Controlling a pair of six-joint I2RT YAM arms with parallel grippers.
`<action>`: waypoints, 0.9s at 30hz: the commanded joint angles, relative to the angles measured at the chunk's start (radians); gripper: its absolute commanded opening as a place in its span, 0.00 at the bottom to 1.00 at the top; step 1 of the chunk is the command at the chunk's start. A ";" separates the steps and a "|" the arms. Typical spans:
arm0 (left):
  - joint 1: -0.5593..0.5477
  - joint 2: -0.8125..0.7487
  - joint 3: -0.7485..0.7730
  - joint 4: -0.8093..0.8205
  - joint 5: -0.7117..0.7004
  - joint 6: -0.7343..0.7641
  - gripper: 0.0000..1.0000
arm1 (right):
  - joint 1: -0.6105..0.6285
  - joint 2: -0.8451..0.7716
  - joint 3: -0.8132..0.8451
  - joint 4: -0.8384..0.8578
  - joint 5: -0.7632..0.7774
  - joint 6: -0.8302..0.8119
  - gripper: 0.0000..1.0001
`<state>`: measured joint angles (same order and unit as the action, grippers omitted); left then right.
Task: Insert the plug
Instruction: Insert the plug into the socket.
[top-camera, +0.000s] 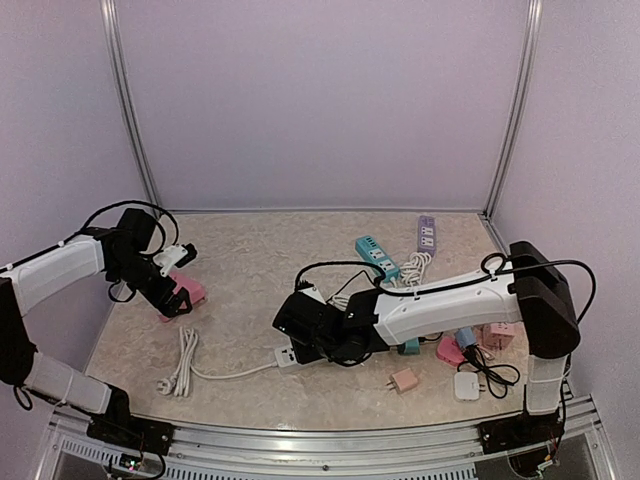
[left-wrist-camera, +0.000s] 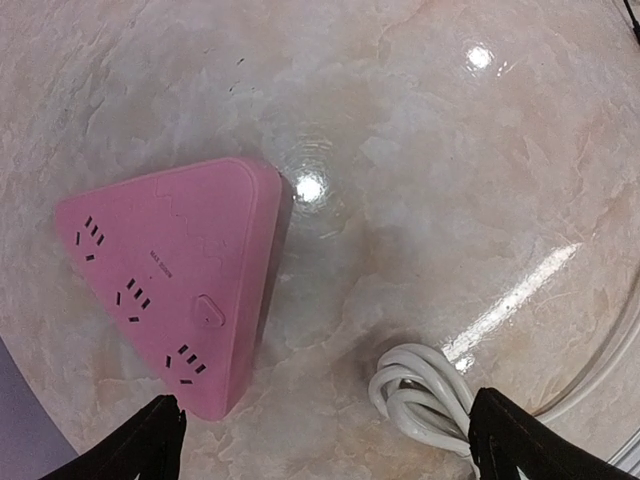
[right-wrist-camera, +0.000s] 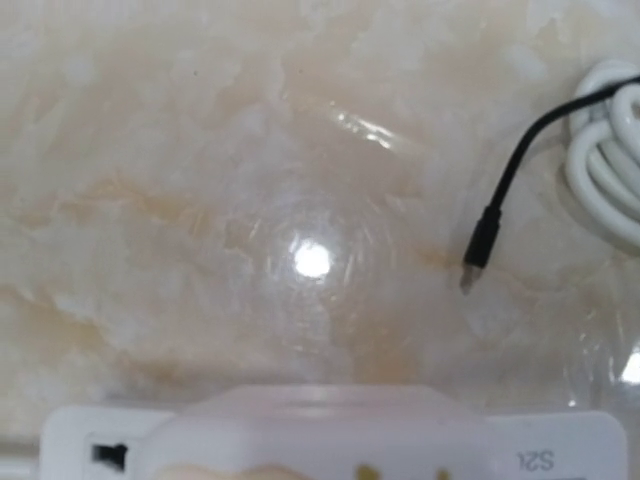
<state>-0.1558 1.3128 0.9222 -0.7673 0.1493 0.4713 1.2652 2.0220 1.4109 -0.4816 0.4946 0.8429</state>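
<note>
Zero contact at left gripper (left-wrist-camera: 330, 435), spread wide; pink power strip (left-wrist-camera: 170, 290) ahead-left of jaws. Cannot tell grip of right gripper (top-camera: 292, 335), low over white power strip (right-wrist-camera: 70, 440).

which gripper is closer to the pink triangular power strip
Left. The left gripper hovers open just beside the pink triangular power strip; the right gripper is well away at mid-table, over the white power strip.

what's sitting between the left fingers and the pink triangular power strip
Nothing visible. The pink triangular plastic power strip lies on the marble-patterned tabletop just ahead of the open left fingers. The coiled white cable lies off to the side, apart from the strip.
</note>
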 joint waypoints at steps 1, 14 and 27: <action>0.016 -0.018 0.015 0.010 0.000 -0.015 0.97 | -0.036 0.159 -0.180 -0.191 -0.213 0.120 0.00; 0.029 -0.022 0.024 0.001 -0.013 -0.016 0.97 | -0.024 0.219 -0.111 -0.358 -0.115 0.103 0.00; 0.042 -0.025 0.035 -0.004 -0.025 -0.012 0.97 | -0.023 0.295 -0.093 -0.379 -0.176 0.050 0.00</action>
<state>-0.1249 1.3037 0.9260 -0.7677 0.1387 0.4568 1.2667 2.0552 1.4479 -0.5201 0.5186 0.9138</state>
